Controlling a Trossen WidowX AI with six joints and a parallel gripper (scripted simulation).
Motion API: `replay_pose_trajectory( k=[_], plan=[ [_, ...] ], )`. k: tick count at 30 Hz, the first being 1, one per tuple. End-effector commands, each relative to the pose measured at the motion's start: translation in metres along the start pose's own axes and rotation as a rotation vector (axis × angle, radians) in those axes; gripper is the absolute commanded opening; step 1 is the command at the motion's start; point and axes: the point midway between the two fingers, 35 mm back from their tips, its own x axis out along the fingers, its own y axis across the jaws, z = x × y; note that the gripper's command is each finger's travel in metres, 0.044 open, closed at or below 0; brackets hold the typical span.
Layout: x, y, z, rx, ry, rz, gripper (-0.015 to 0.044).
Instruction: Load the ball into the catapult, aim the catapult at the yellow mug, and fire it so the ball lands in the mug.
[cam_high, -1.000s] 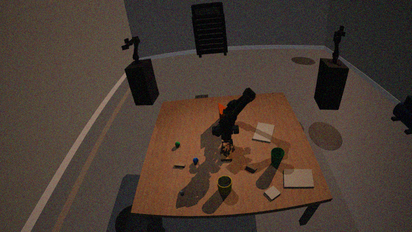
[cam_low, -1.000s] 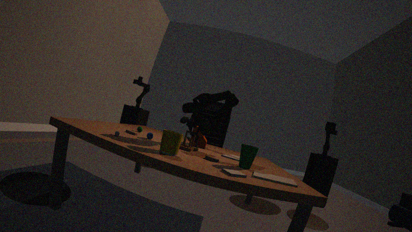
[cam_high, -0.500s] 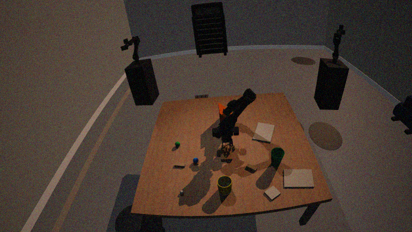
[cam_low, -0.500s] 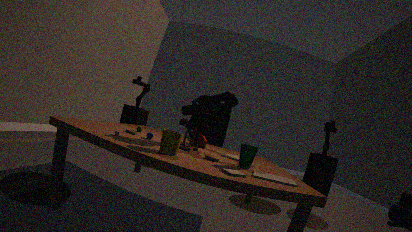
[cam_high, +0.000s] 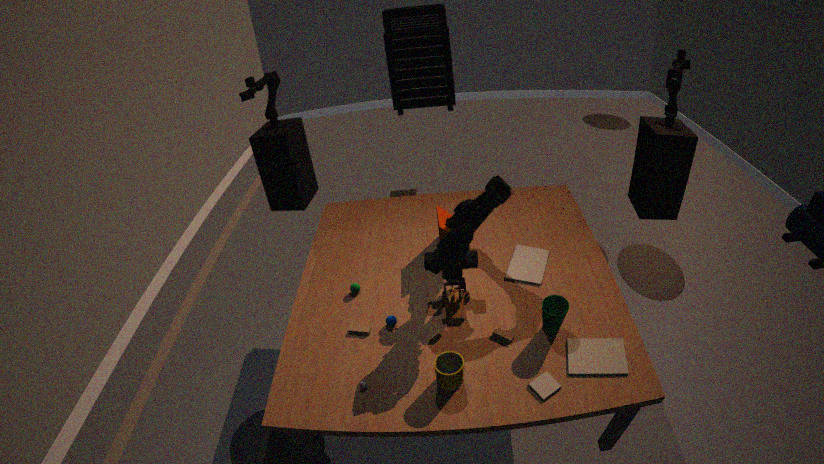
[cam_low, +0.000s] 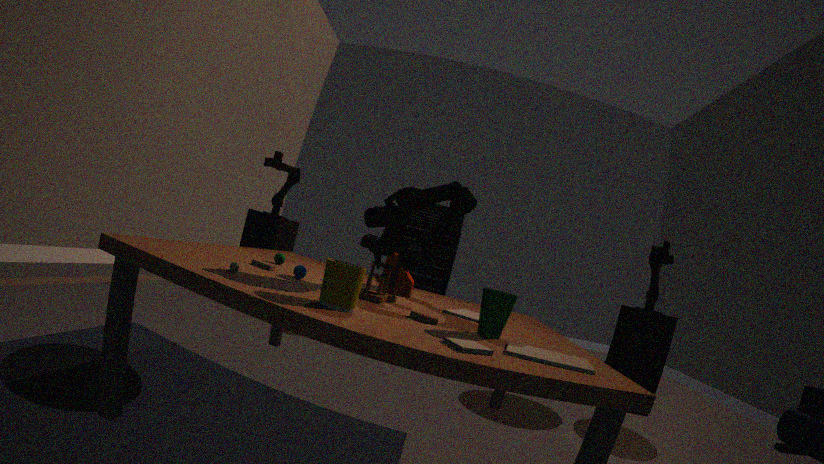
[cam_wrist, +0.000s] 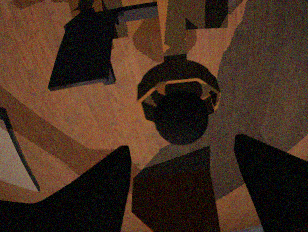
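The catapult (cam_high: 455, 295) (cam_low: 393, 275) stands on the table under the arm. The catapult's cup (cam_wrist: 175, 70) shows as a dark ring with a lighter rim in the wrist view. A dark ball (cam_wrist: 181, 121) is at the near side of that cup and overlaps it; how deep it sits is hidden. My gripper (cam_wrist: 183, 148) is open, its fingertips apart on either side just behind the ball, with gaps between them and it. The yellow mug (cam_high: 449, 378) (cam_low: 342, 286) stands upright nearer the table's front edge than the catapult.
A green cup (cam_high: 554, 315) (cam_low: 497, 314) stands right of the catapult. A green ball (cam_high: 355, 288), a blue ball (cam_high: 391, 320) and a small grey ball (cam_high: 363, 386) lie left. Flat pale blocks (cam_high: 596, 357) lie right, and a small dark block (cam_high: 501, 337) lies between mug and green cup.
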Motion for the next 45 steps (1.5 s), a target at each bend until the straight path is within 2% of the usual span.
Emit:
replay_pose_trajectory(
  k=[1,4,6,7,12,26,38,45],
  plan=[
    [-0.052,-0.004,-0.013,0.017,-0.063,-0.026,0.0368],
    [-0.091,-0.003,-0.035,0.042,-0.092,-0.038,0.0440],
    [-0.093,-0.003,-0.037,0.044,-0.094,-0.039,0.0440],
    [-0.079,-0.005,-0.026,0.043,-0.096,-0.033,0.0440],
    [-0.097,-0.020,0.013,0.058,-0.231,-0.091,0.0440],
    [-0.183,-0.044,0.136,0.050,-0.697,-0.171,0.0440],
    [-0.272,-0.024,0.218,-0.057,-1.061,-0.114,0.0440],
    [-0.283,-0.018,0.227,-0.078,-1.099,-0.101,0.0440]
  ],
)
